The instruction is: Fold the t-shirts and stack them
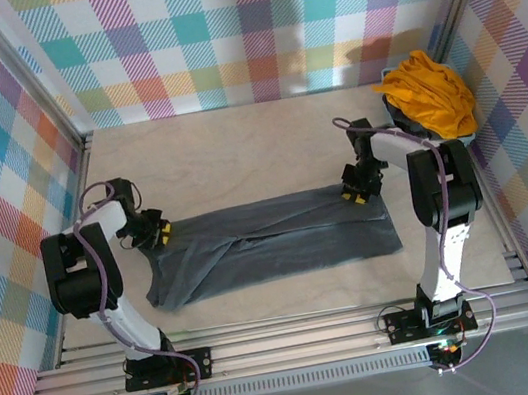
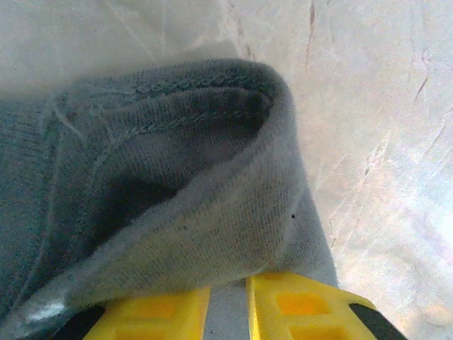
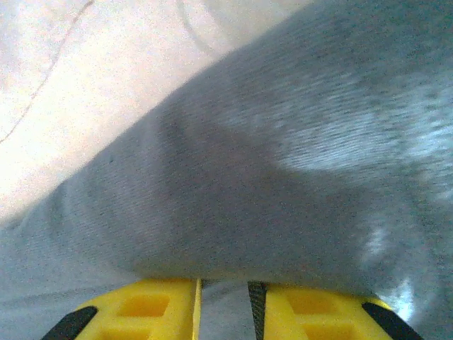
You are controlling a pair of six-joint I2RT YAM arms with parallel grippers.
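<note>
**Inspector:** Where is the grey t-shirt (image 1: 272, 242) found?

**Assessor:** It is laid flat on the desk (image 1: 234, 142), its long axis running from the left edge toward the right edge. The mustard t-shirt (image 1: 426, 94) is heaped at the far right corner, well apart.

**Inspector:** How are the jaws placed?

**Assessor:** The left jaws are set at the shirt's far left corner, the right jaws at its far right corner. In both wrist views they are drawn nearly together, with grey cloth pinched between them.

**Inspector:** What is the coming move governed by?

**Assessor:** It is judged that the far edge is to be carried toward the near edge, across the long axis, with both ends level.
</note>
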